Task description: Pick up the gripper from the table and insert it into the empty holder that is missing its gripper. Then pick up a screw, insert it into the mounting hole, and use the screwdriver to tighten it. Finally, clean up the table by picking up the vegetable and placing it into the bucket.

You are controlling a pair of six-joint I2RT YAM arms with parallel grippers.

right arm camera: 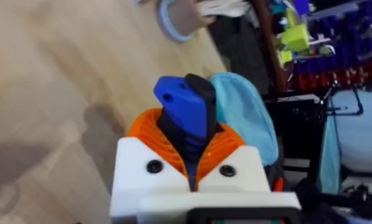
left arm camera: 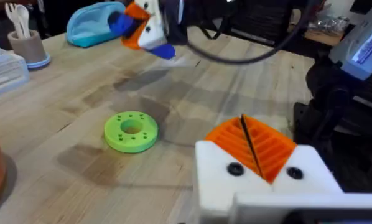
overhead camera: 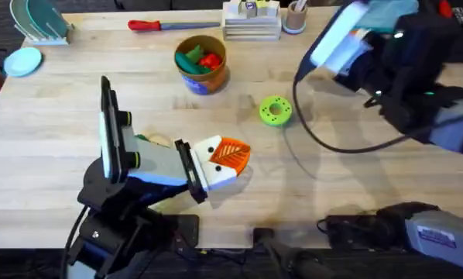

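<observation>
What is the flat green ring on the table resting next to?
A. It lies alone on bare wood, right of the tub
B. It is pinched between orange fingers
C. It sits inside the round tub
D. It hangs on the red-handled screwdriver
A: the overhead view shows the green ring flat on the bare table, apart from the tub to its left.

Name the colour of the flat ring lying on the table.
Bright green ring, clearest in the left wrist view.
</observation>
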